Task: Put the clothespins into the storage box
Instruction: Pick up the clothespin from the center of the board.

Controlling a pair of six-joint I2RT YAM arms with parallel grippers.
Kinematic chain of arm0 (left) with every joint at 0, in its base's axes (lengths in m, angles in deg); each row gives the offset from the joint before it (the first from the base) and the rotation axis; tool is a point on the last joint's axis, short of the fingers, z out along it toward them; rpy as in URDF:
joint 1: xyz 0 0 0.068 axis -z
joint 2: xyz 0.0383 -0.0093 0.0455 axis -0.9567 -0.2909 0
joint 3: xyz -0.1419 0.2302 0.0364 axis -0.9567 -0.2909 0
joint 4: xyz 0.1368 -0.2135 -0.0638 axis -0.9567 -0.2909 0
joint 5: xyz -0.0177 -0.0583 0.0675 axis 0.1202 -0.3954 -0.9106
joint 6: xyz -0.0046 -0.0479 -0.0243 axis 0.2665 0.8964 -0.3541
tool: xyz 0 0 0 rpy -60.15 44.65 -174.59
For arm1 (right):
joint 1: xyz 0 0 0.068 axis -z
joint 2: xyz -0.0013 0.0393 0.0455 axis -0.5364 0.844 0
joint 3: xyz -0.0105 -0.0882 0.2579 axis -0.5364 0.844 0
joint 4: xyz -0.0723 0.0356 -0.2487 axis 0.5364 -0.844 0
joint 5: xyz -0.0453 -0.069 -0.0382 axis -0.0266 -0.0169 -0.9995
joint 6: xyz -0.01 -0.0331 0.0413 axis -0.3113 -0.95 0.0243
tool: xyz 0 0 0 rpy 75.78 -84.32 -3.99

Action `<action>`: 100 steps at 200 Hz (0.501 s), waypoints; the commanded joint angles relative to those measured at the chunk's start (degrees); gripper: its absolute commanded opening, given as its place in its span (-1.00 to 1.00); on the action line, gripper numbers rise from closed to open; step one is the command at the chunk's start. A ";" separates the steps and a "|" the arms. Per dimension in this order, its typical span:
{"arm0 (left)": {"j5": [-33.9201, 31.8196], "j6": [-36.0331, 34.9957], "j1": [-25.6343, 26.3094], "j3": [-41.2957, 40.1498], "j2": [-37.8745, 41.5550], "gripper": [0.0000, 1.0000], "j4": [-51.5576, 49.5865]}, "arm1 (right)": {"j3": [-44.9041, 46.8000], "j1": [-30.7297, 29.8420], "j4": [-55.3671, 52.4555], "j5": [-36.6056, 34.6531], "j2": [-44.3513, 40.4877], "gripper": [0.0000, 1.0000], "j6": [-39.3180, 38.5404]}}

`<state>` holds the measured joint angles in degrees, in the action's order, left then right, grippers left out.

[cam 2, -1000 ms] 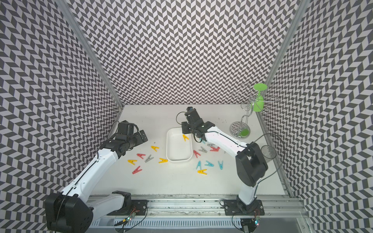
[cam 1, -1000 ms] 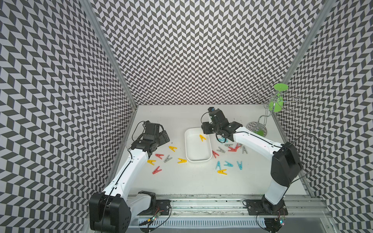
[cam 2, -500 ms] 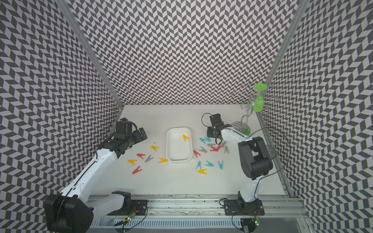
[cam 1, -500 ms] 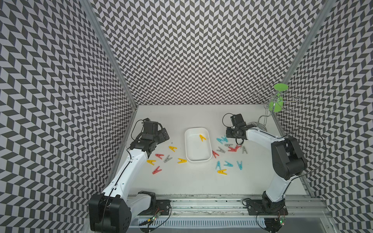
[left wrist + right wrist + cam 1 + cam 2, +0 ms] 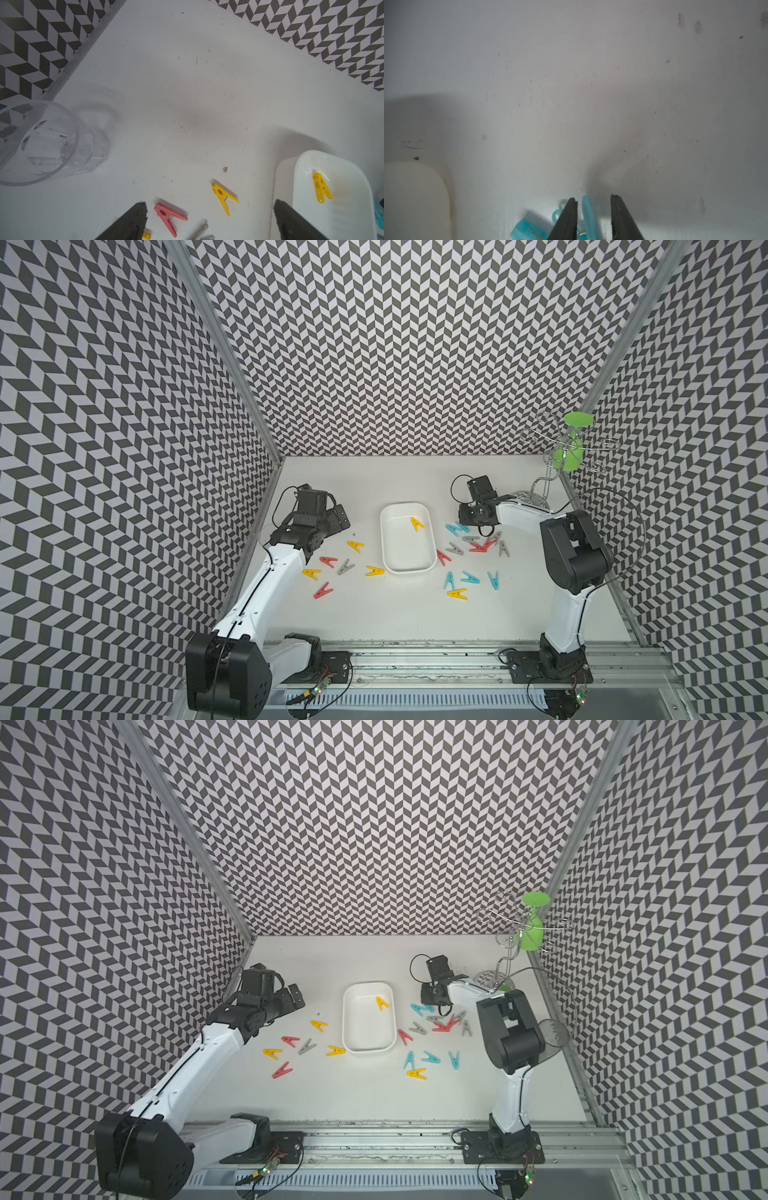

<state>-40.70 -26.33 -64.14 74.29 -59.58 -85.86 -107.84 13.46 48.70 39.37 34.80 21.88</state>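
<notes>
Centrally, the white box (image 5: pixel 406 569) holds one yellow peg (image 5: pixel 417 524), the other pegs (image 5: pixel 470 578) scattered at its three and nine o'clock. Bent low, the right claw (image 5: pixel 592 199) stands narrowly parted astride one leg of a blue peg (image 5: pixel 588 218) at two o'clock; the left claw (image 5: pixel 209 204) hovers spread wide. Light, stiff, slick: pinch across its flat sides, I judge.

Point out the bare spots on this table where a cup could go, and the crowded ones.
Free: the strip between the back wall and the box; the wide band between the clothespins and the front rail. Crowded: right of the box, a tight clothespin pile; left of it, a looser scatter.
</notes>
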 commanded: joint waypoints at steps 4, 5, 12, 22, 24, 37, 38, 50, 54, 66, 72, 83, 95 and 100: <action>-0.63 -0.35 -0.55 0.89 0.01 1.00 0.43 | -0.81 -0.18 1.25 0.59 0.48 -0.42 -0.74; -0.63 -0.35 -0.57 0.88 -0.04 1.00 0.43 | -0.82 -0.18 1.24 0.57 0.45 -0.42 -0.74; -0.63 -0.35 -0.53 0.87 -0.08 1.00 0.43 | -0.60 -0.25 1.23 0.44 0.40 -0.43 -0.77; -0.63 -0.25 -0.60 0.89 -0.17 1.00 0.52 | -0.43 -0.29 1.14 0.47 0.47 -0.45 -0.90; -0.57 -0.26 -0.62 0.87 -0.17 1.00 0.52 | -0.34 -0.34 1.14 0.47 0.53 -0.47 -0.84; -0.47 -0.20 -0.69 0.89 -0.30 1.00 0.60 | -0.26 -0.43 1.01 0.05 0.88 -0.52 -0.89; -0.46 -0.23 -0.69 0.88 -0.32 1.00 0.60 | -0.24 -0.44 0.98 0.04 0.87 -0.52 -0.90; -0.46 -0.26 -0.69 0.99 -0.38 1.00 0.54 | -0.24 -0.48 0.55 -0.26 1.21 -0.57 -0.88; -0.46 -0.28 -0.72 1.06 -0.52 1.00 0.52 | -0.20 -0.65 0.46 -0.46 1.22 -0.58 -0.91; -0.63 -0.27 -0.83 1.17 -0.52 1.00 0.43 | 0.04 -0.75 0.27 -0.98 1.22 -0.61 -0.76; -0.72 -0.34 -0.93 1.26 -0.56 1.00 0.35 | 0.15 -0.79 0.21 -1.02 1.18 -0.62 -0.81; -0.72 -0.34 -0.99 1.24 -0.54 0.99 0.42 | 0.39 -0.88 0.17 -1.44 1.06 -0.66 -0.57; -0.56 -0.32 -1.09 1.22 -0.53 1.00 0.52 | 0.49 -0.97 0.00 -1.84 0.87 -0.68 -0.55; -0.42 -0.43 -1.05 1.26 -0.61 1.00 0.52 | 0.49 -1.03 -0.15 -2.10 0.87 -0.70 -0.54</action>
<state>-40.74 -26.33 -64.77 74.31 -60.02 -85.88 -107.77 12.95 48.41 38.85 35.15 21.34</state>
